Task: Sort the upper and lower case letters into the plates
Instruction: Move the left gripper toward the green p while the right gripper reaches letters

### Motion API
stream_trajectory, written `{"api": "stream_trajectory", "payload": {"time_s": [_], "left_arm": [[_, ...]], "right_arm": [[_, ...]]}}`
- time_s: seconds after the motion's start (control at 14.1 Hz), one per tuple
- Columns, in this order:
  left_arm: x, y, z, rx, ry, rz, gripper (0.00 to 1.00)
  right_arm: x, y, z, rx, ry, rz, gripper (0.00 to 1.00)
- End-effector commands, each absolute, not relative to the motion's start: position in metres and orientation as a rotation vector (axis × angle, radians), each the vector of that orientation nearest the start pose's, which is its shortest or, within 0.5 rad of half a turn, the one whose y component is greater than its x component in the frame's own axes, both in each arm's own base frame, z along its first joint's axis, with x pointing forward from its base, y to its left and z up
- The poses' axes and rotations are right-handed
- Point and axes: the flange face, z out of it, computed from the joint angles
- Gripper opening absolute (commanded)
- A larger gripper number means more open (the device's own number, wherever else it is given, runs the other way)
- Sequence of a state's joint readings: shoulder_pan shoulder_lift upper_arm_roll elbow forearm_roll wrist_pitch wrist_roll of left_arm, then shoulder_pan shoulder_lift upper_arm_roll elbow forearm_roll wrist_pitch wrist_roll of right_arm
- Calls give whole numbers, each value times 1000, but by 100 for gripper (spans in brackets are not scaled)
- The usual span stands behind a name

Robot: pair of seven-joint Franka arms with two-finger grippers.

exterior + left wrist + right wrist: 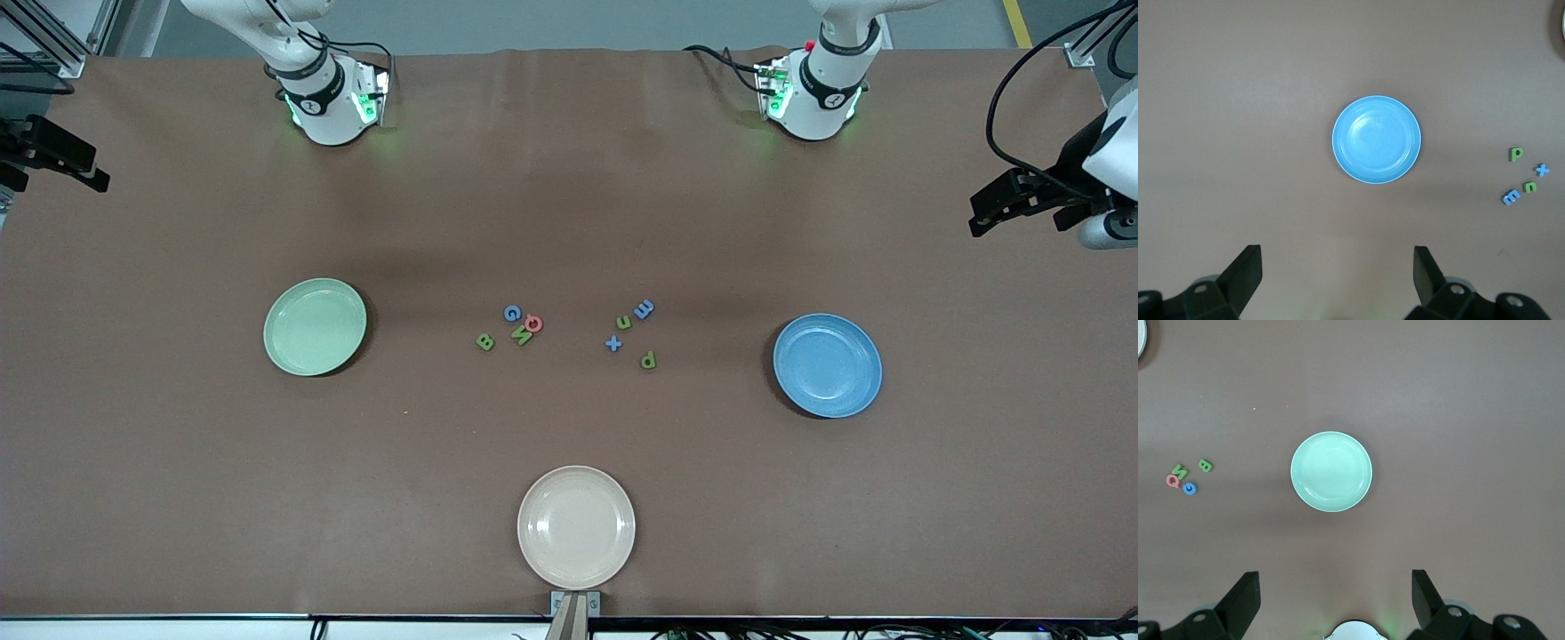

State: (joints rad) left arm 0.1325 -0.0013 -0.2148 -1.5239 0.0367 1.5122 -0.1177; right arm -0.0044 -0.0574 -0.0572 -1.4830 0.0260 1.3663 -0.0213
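0 of the 8 letters are in a plate, so I judge the sorting not yet begun. At mid-height in the front view, toward the right arm's end, the mint green plate lies empty. The right gripper waits high above it, jaws wide, holding nothing. At centre frame lie 4 upper case letters, then 4 lower case letters. The sky blue plate is also empty, and the left gripper is equally wide above it.
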Motion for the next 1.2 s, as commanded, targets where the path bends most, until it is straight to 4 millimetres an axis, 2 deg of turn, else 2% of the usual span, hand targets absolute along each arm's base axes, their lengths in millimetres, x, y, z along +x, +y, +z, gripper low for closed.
{"api": "stream_trajectory", "payload": {"time_s": [0.0, 0.28, 0.35, 0.5, 0.57, 0.64, 0.78, 1.13], "left_arm": [[546, -40, 646, -3103, -66, 30, 100], [548, -32, 647, -3110, -78, 36, 100], [548, -36, 646, -3105, -88, 35, 100], [548, -43, 628, -3101, -126, 100, 100], [547, -53, 613, -3104, -139, 139, 100], [549, -64, 606, -3106, -157, 122, 100], [550, -100, 580, -3100, -231, 104, 100], [576, -173, 491, -3133, -320, 81, 100]], "right_arm": [[510, -35, 678, -3095, 75, 92, 100], [510, -35, 675, -3094, 75, 99, 100], [511, -35, 675, -3094, 75, 97, 100], [511, -36, 676, -3095, 77, 94, 100], [511, -35, 677, -3095, 75, 90, 100], [511, -34, 679, -3097, 73, 83, 100], [512, -33, 679, -3107, 69, 84, 100], [521, -36, 670, -3099, 82, 95, 100]]}}
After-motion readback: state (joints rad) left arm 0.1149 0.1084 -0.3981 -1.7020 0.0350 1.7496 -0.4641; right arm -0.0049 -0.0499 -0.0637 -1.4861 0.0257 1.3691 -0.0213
